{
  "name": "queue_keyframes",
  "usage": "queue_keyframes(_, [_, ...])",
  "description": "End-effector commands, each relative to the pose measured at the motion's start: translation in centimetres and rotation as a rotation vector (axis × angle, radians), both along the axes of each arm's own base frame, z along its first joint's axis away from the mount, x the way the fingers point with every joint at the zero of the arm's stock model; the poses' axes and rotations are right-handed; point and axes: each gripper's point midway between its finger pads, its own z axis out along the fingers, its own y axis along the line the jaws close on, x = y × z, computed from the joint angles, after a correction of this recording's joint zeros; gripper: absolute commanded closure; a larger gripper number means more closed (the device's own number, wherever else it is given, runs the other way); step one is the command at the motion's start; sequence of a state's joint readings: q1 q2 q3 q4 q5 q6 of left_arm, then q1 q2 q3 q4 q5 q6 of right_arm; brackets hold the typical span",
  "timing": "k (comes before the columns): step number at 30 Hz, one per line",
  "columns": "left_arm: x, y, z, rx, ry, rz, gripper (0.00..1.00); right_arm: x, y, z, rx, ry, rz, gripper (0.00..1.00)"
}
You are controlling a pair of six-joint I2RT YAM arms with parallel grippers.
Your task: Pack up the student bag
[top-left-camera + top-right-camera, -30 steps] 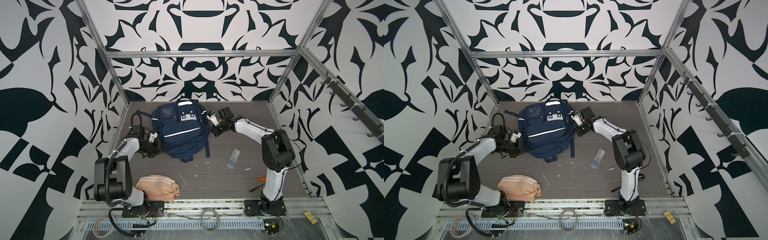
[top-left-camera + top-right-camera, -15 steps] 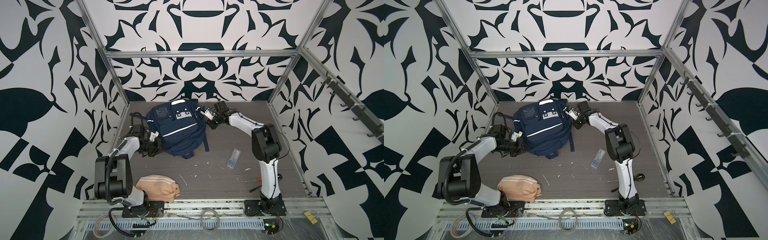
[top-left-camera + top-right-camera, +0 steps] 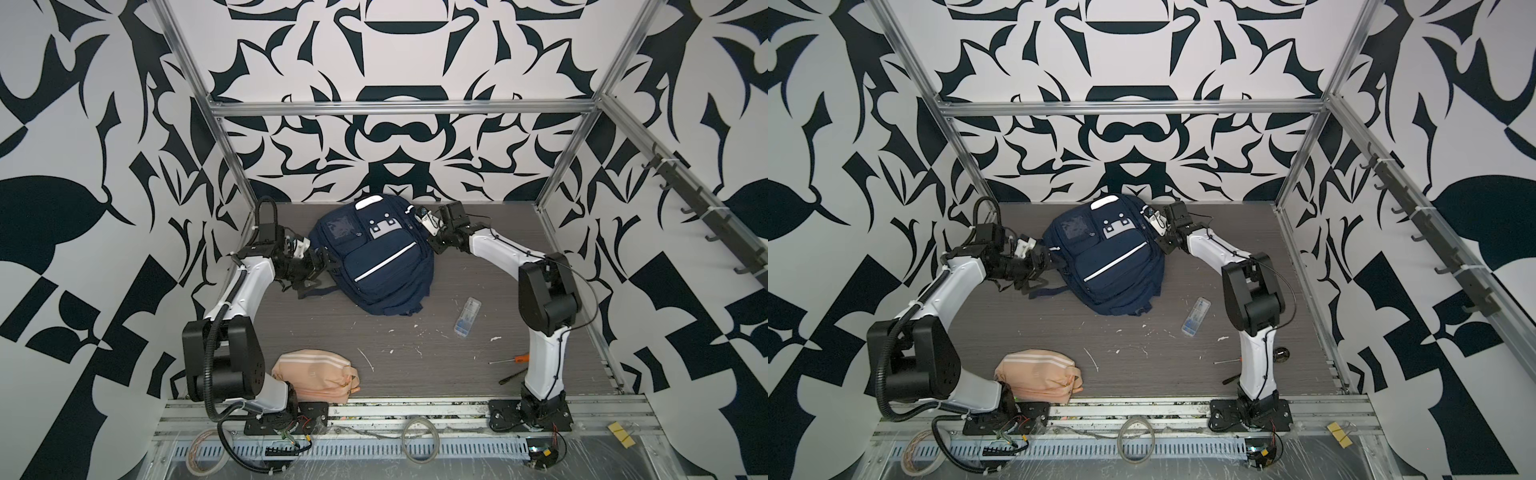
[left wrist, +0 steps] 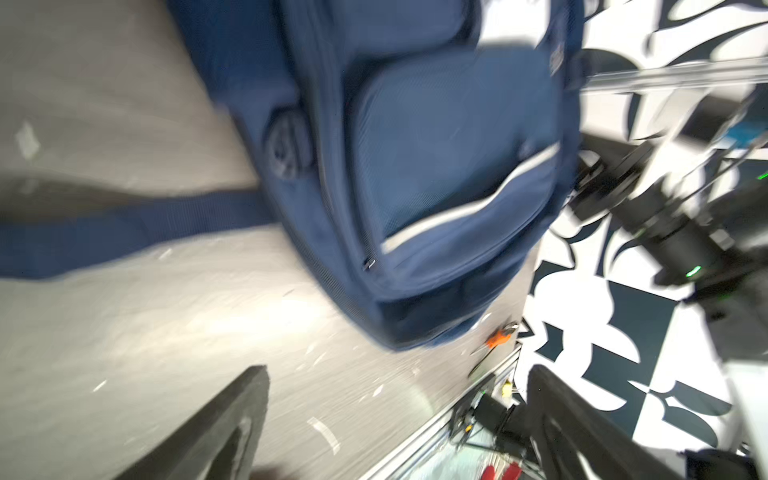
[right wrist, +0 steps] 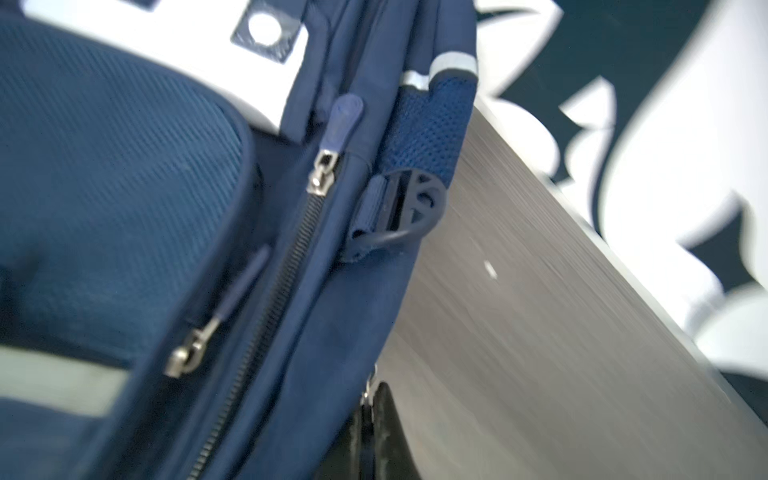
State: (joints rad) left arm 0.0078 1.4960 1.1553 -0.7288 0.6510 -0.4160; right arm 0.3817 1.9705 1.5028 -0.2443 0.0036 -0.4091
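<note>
The student bag (image 3: pixel 380 270) is matt navy woven cloth with shiny metal zip sliders (image 5: pixel 320 174). The desk (image 3: pixel 415 374) looks like matt grey wood grain.

On worktop (image 3: pixel 436 374), student bag (image 3: pixel 380 266) lies rear-centre, top end twd back wall. Left claw (image 3: pixel 326 262) sits just beside bag's left edge; right claw (image 3: pixel 415 212) at its rear-right corner. Case (image 3: pixel 467 315) lies near bag's front-right, screwdriver (image 3: pixel 509 359) further front-right. Pouch (image 3: pixel 316 376) lies well in front of bag, to the left, by worktop's front edge.
</note>
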Motion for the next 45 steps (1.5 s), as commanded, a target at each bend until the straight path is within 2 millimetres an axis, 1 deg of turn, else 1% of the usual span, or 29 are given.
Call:
queue_keyframes(1, [-1.7,-5.3,0.8,0.016,0.070,-0.072,0.01,-2.1,-2.4,3.9,0.065,-0.068,-0.202,1.00])
queue_keyframes(2, [-2.3,-7.3,0.9,0.030,0.062,-0.121,0.00,-3.7,-2.6,3.1,0.084,-0.037,-0.227,1.00])
queue_keyframes(5, [-4.0,-13.1,0.4,0.075,0.006,-0.290,0.01,-8.3,-1.9,1.9,0.121,0.015,-0.240,1.00])
queue_keyframes(7, [-4.9,-16.4,-0.1,0.097,-0.063,-0.392,0.00,-10.7,-1.0,1.9,0.175,0.033,-0.231,1.00])
queue_keyframes(9, [-5.6,-18.9,-0.4,0.084,-0.115,-0.475,0.02,-12.4,-0.1,2.1,0.230,0.054,-0.222,1.00])
queue_keyframes(12, [-6.1,-21.0,-0.9,0.084,-0.173,-0.561,0.05,-14.6,0.9,2.5,0.266,0.087,-0.197,1.00])
queue_keyframes(15, [-6.7,-22.3,-1.5,0.089,-0.263,-0.656,0.08,-16.3,1.9,3.2,0.324,0.102,-0.140,1.00])
queue_keyframes(18, [-7.9,-22.9,-2.4,0.109,-0.343,-0.769,0.11,-17.8,2.5,3.2,0.370,0.128,-0.081,1.00])
queue_keyframes(19, [-8.3,-22.9,-2.9,0.112,-0.348,-0.794,0.14,-18.1,2.7,3.2,0.374,0.140,-0.061,1.00])
queue_keyframes(20, [-8.5,-22.9,-3.2,0.109,-0.345,-0.815,0.19,-18.4,2.9,3.3,0.378,0.147,-0.044,1.00])
queue_keyframes(21, [-8.8,-22.9,-3.5,0.109,-0.338,-0.838,0.21,-18.6,3.1,3.3,0.378,0.155,-0.027,1.00])
queue_keyframes(24, [-9.8,-22.9,-4.2,0.119,-0.339,-0.893,0.21,-18.9,3.6,3.5,0.382,0.174,0.006,1.00])
queue_keyframes(26, [-10.2,-22.9,-5.3,0.147,-0.344,-0.919,0.22,-18.9,3.8,3.6,0.382,0.189,0.013,1.00])
queue_keyframes(27, [-10.4,-22.9,-6.1,0.163,-0.337,-0.932,0.24,-18.9,4.0,3.6,0.388,0.195,0.014,1.00])
queue_keyframes(28, [-10.5,-22.8,-6.7,0.176,-0.332,-0.938,0.28,-18.8,4.0,3.8,0.397,0.194,0.009,1.00])
queue_keyframes(29, [-10.4,-22.7,-7.4,0.197,-0.324,-0.938,0.38,-18.8,4.1,3.8,0.403,0.195,0.006,1.00])
queue_keyframes(31, [-10.0,-22.3,-8.1,0.237,-0.334,-0.914,0.68,-18.7,4.0,3.8,0.408,0.191,0.000,1.00])
queue_keyframes(33, [-9.4,-21.9,-7.9,0.272,-0.358,-0.877,0.93,-18.6,3.9,3.8,0.402,0.185,-0.003,1.00])
queue_keyframes(34, [-9.3,-21.7,-7.7,0.279,-0.361,-0.869,1.00,-18.6,3.6,3.6,0.384,0.182,-0.010,1.00])
queue_keyframes(37, [-9.7,-21.4,-7.4,0.278,-0.359,-0.879,1.00,-17.4,1.8,3.3,0.329,0.175,-0.073,1.00])
queue_keyframes(41, [-10.9,-21.0,-7.5,0.262,-0.340,-0.926,1.00,-15.0,-1.5,3.3,0.345,0.183,-0.190,1.00])
queue_keyframes(43, [-11.3,-20.8,-7.5,0.259,-0.330,-0.938,1.00,-14.2,-2.1,3.2,0.349,0.182,-0.194,1.00])
queue_keyframes(45, [-11.5,-20.8,-7.4,0.252,-0.326,-0.942,1.00,-13.5,-2.0,3.3,0.327,0.173,-0.165,1.00])
